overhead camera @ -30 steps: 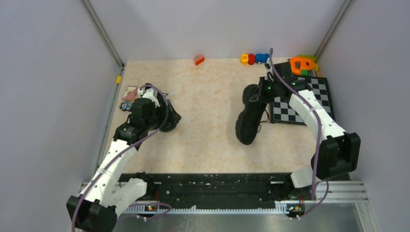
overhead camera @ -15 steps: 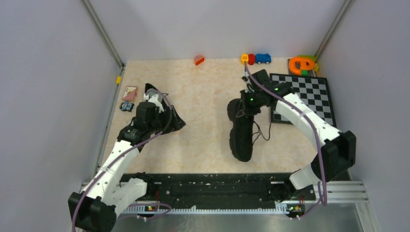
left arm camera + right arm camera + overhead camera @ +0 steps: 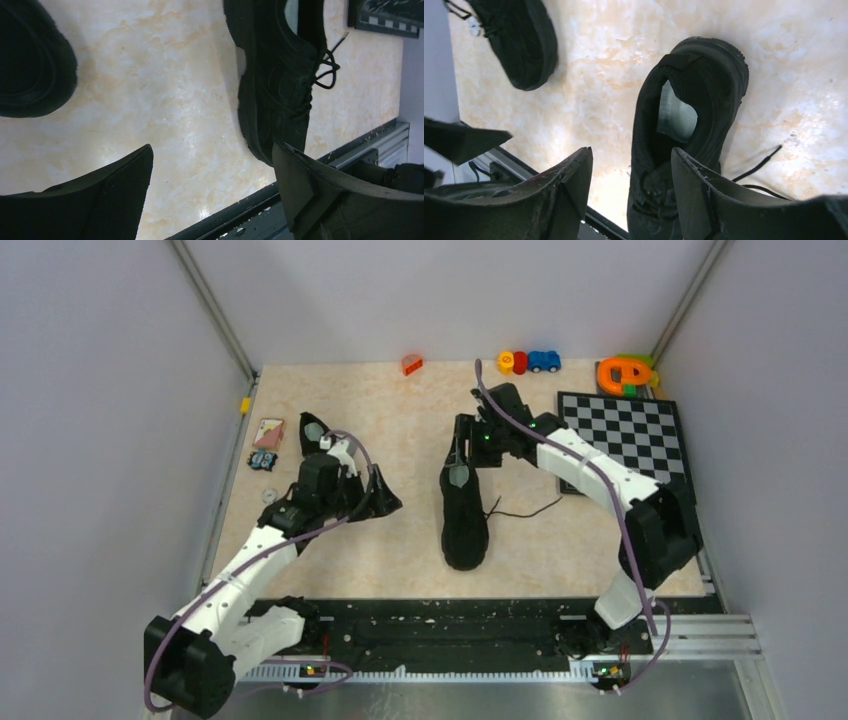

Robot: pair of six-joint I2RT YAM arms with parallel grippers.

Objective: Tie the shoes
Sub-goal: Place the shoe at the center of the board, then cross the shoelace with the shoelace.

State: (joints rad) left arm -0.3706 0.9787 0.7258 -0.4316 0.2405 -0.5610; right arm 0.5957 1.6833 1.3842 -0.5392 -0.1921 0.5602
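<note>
Pale grey walls enclose your beige marbled bench (image 3: 420,410). The centre shoe (image 3: 464,515) stands upright, toe toward the arm bases, its laces (image 3: 525,510) trailing loose to the right. Your right tool (image 3: 631,150) hangs over that shoe's heel opening, fingers spread, gripping nothing. The left shoe (image 3: 306,440) lies largely hidden under the left arm. Your left tool (image 3: 212,150) stands wide and empty above the bench between the two shoes. A chessboard (image 3: 625,435) sits far right.

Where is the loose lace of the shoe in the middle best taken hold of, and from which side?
Grip the free lace end, from above. It lies flat on the table, right of the shoe, clear of the upper.
</note>
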